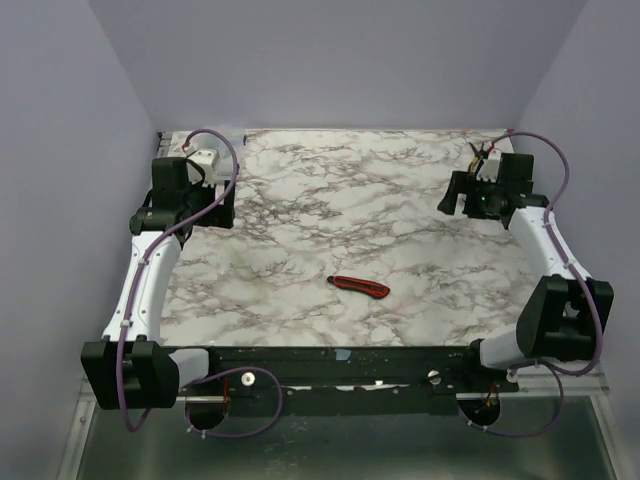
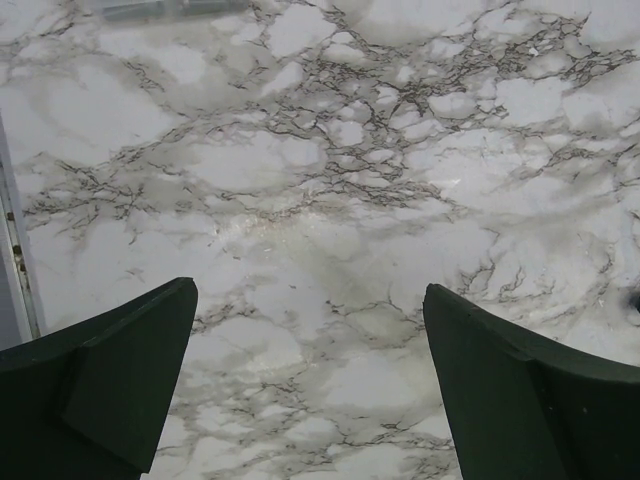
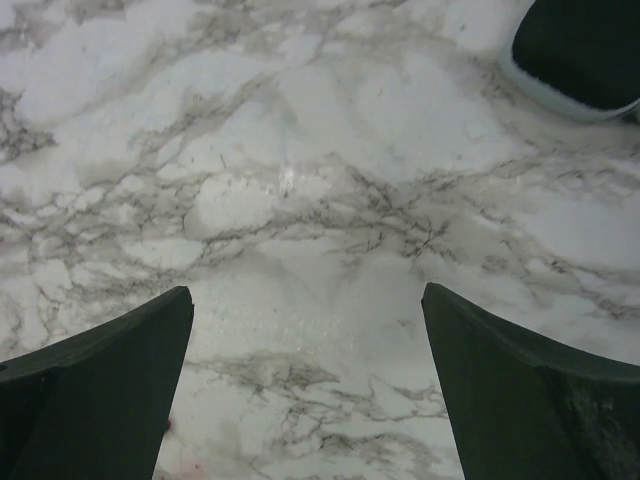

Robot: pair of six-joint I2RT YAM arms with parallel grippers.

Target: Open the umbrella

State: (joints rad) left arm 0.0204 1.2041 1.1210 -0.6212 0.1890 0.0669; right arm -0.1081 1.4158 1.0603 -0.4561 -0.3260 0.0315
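Left arm (image 1: 150,270) runs from its base at lower left up the left edge of the top view. The wrist is bent so the left gripper (image 1: 222,207) points right, at upper left of the frame. Right arm (image 1: 545,240) mirrors it along the right edge, with the right gripper (image 1: 452,198) pointing left at upper right. The grippers are well apart. In the left wrist view the dark fingers (image 2: 120,380) are spread wide, gripping nothing. Right wrist view is the same: fingers (image 3: 520,390) spread wide.
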